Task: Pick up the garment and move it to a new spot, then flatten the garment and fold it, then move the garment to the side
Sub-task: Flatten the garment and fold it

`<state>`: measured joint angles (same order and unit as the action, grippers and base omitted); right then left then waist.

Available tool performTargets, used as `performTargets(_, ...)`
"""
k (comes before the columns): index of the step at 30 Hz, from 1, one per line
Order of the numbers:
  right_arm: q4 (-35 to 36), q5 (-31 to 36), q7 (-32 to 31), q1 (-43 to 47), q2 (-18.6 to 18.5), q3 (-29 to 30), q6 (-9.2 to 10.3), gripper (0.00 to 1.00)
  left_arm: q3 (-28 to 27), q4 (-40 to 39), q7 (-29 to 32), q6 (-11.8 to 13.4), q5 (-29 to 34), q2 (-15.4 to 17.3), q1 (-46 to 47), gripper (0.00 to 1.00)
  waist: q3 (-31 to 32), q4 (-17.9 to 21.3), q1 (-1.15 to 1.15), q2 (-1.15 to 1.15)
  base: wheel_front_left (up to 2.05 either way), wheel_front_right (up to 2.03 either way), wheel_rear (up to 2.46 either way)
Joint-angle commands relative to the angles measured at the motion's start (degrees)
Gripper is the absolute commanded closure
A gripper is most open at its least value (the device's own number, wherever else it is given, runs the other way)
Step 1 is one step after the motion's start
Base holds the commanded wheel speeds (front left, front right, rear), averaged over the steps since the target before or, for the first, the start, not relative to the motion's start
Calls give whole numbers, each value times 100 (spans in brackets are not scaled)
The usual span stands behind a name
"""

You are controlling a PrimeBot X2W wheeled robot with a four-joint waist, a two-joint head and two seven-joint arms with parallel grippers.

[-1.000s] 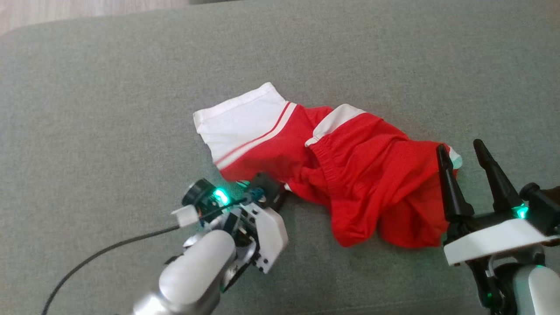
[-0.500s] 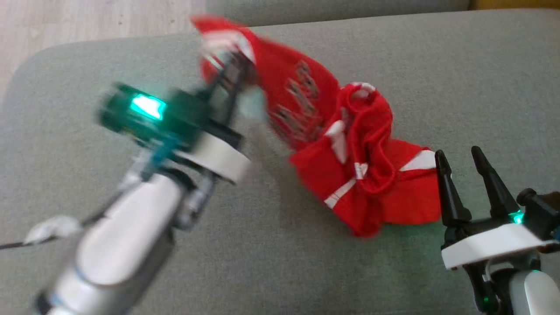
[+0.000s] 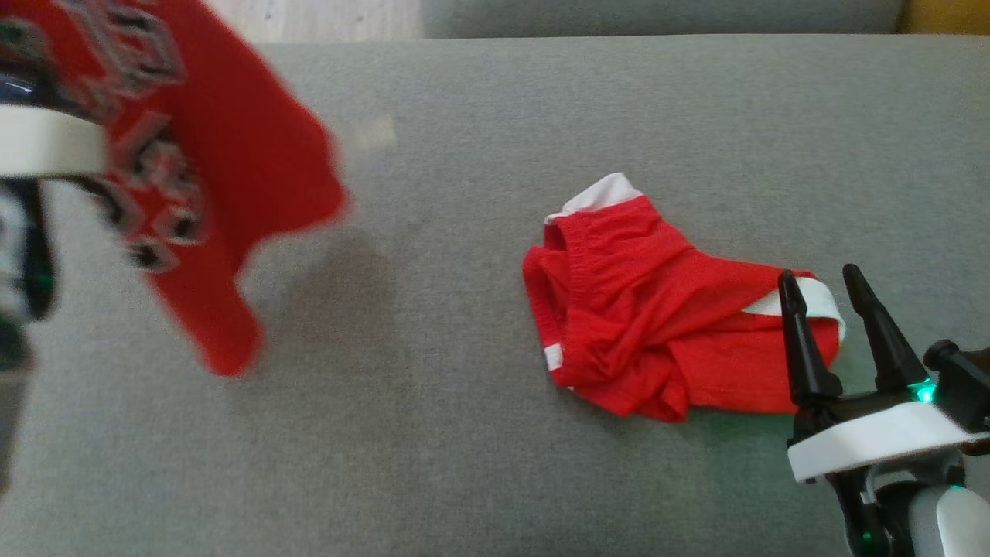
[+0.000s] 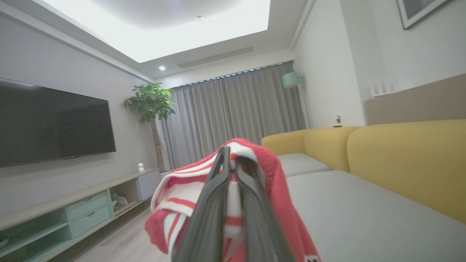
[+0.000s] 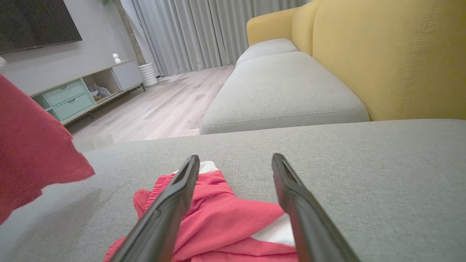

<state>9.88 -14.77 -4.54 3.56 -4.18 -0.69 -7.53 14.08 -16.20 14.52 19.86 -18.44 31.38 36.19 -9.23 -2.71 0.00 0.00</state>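
Jersey blurred, cropped at frame edge, clenched in left pincer; right pincer released near shorts.

Matt cloth garment, woven grey cushion

I see a red jersey with black, white-edged lettering, its trim striped white and red. The shorts are red too, with white bands. The sofa cushion is grey, the backrest mustard yellow, the drawers mint.
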Motion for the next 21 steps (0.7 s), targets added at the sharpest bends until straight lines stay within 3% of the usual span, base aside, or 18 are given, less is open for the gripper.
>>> performTargets(1,244,18,-26,-72,-30,-85,4,0,-461,-235,57,50,-84,345,357,100,-46,-83,0,0,0,0,0)
performTargets(7,312,0,-77,-117,-81,-99,4,0,-1030,105,36,40,-449,594,71,100,-172,-222,0,0,0,0,0)
performTargets(11,364,-37,-112,-168,-141,-101,4,0,-1300,708,-184,61,-734,485,-417,100,-312,-248,0,0,0,0,0)
performTargets(15,406,-65,-143,-229,-194,-86,4,0,-1346,1671,-447,-31,-1132,74,-1049,100,-476,-225,0,0,0,0,0)
performTargets(21,430,-125,-161,-339,-278,-75,4,0,-1290,3591,-1020,-524,-1785,-735,-1723,100,-644,-128,0,0,0,0,0)
